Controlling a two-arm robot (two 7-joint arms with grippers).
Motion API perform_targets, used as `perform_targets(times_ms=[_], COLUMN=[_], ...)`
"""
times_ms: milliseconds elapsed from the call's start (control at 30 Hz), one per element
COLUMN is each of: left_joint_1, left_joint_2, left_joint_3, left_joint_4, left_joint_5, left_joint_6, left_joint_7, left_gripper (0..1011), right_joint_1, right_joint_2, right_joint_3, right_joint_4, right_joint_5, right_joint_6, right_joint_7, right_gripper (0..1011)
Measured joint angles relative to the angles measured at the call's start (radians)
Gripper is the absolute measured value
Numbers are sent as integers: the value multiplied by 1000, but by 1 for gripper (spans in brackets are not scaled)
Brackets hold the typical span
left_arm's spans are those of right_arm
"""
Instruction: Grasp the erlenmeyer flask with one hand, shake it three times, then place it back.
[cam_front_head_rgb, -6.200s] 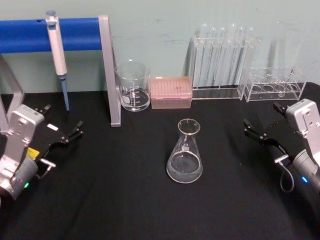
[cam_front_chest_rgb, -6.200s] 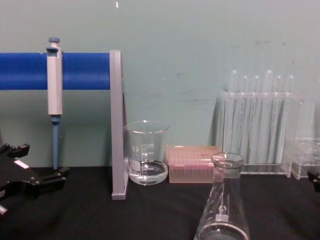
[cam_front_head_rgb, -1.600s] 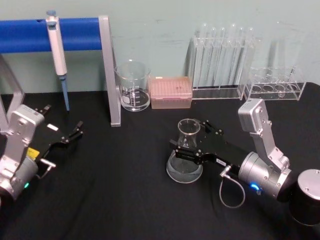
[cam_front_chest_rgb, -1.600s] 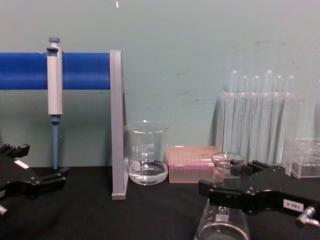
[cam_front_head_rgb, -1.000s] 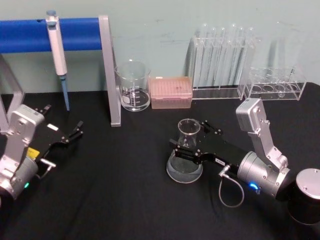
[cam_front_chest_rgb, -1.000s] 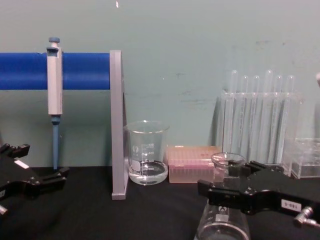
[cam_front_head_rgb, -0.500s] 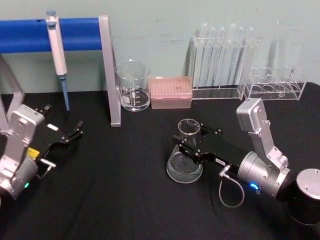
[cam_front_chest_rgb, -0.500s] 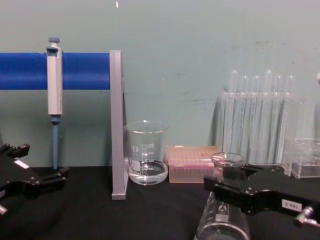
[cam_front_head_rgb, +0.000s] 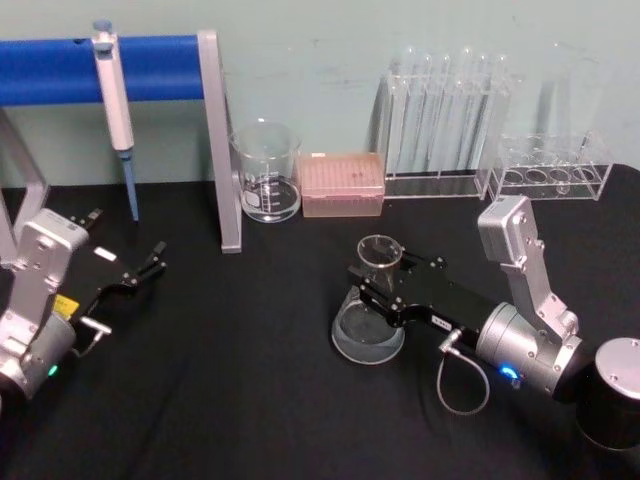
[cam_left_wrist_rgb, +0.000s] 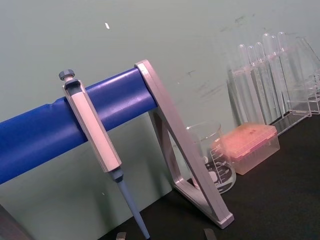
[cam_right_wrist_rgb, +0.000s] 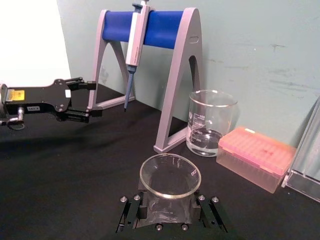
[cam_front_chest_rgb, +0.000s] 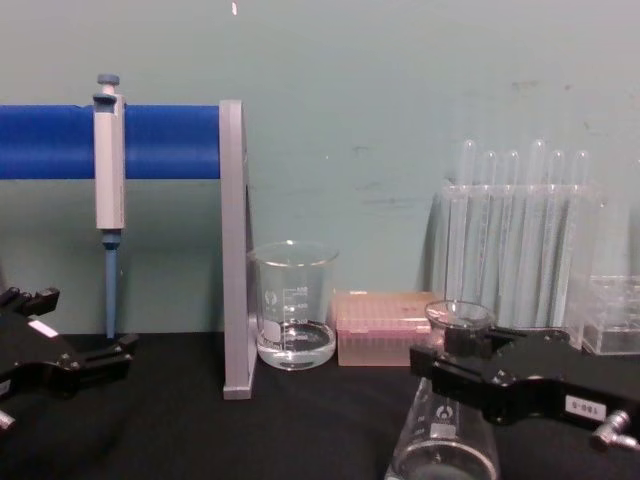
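Right gripper (cam_front_head_rgb: 374, 283) reaches in over mid-bench (cam_front_head_rgb: 250, 380). Fingers (cam_right_wrist_rgb: 131, 212) clamp the flask (cam_front_head_rgb: 366, 338) neck from both sides, just under the rim. Flask stands in front of the tip box (cam_front_head_rgb: 342, 184); base on bench or lifted, cannot tell. Left gripper (cam_front_head_rgb: 150, 264) parked far left, fingers spread.
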Motion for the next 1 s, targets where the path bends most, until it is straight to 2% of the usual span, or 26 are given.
perform_targets(times_ms=[200,700,1000], left_joint_1=[0,0,0], left_joint_2=[0,0,0], left_joint_3=[0,0,0], left_joint_4=[0,0,0], left_joint_5=[0,0,0], left_joint_6=[0,0,0], left_joint_7=[0,0,0], left_gripper=[1001,1001,1001], right_joint_1=[-2,-12,-5], right_joint_2=[3,16,31], right_joint_3=[5,58,74], right_joint_4=[-24,-185,-243], right_joint_5=[8,15,13], right_joint_6=[5,78,109], right_joint_7=[0,-79,-95], right_gripper=[457,457,457])
